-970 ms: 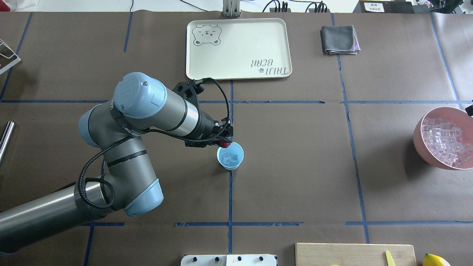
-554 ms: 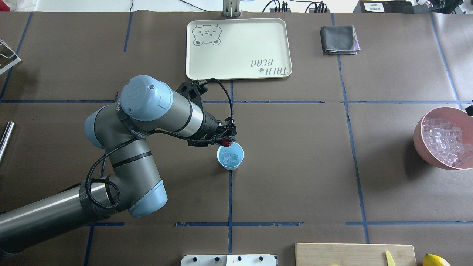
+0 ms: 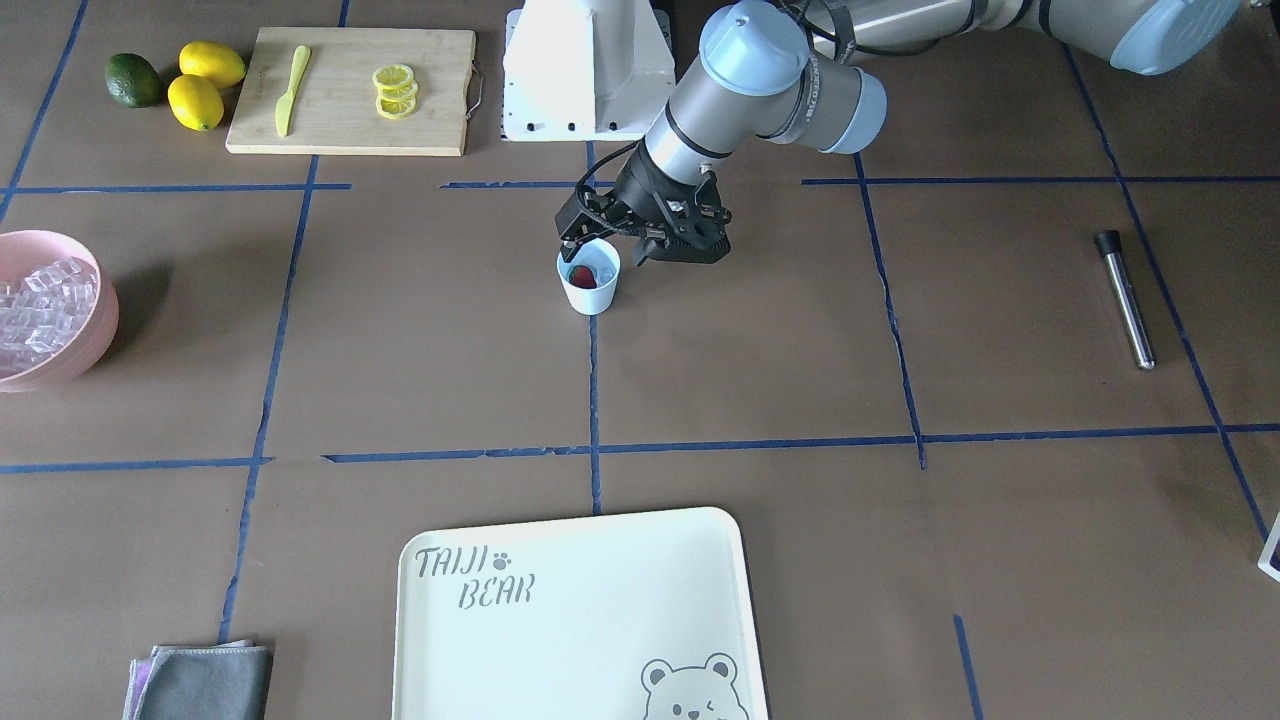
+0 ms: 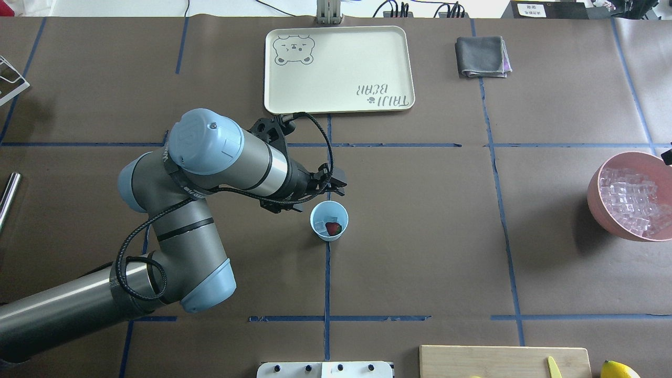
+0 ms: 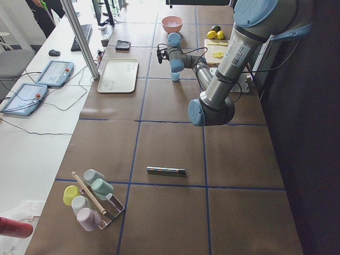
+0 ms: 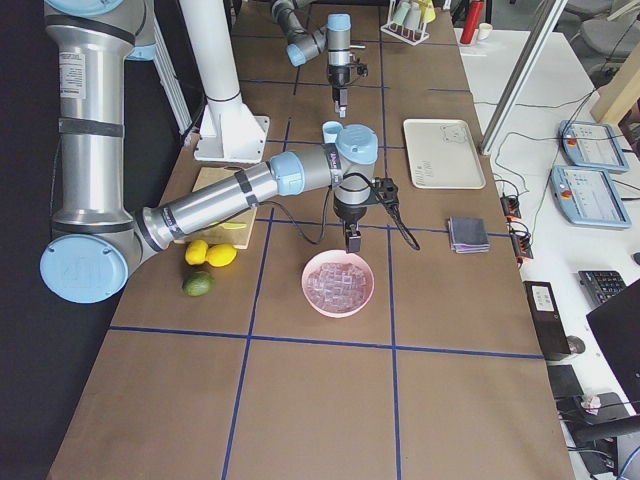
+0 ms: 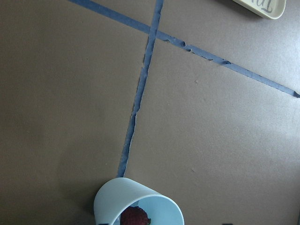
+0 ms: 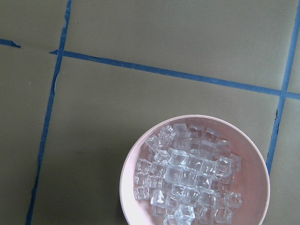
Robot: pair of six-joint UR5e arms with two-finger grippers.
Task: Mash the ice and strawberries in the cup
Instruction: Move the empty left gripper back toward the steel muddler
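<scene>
The light-blue cup stands at the table's middle on a blue tape line. The red strawberry lies inside it on a few ice cubes. The cup and strawberry also show in the front view, and both the cup and strawberry in the left wrist view. My left gripper hangs just above and behind the cup, open and empty. My right gripper hovers over the pink bowl of ice; it is empty, but I cannot tell whether it is open or closed.
A cream bear tray and a grey cloth lie at the far side. A metal muddler rod lies on the robot's left. A cutting board with lemon slices, and lemons, sit near the base.
My left gripper held the strawberry over the cup's rim. It has opened, and the strawberry now lies in the cup.
</scene>
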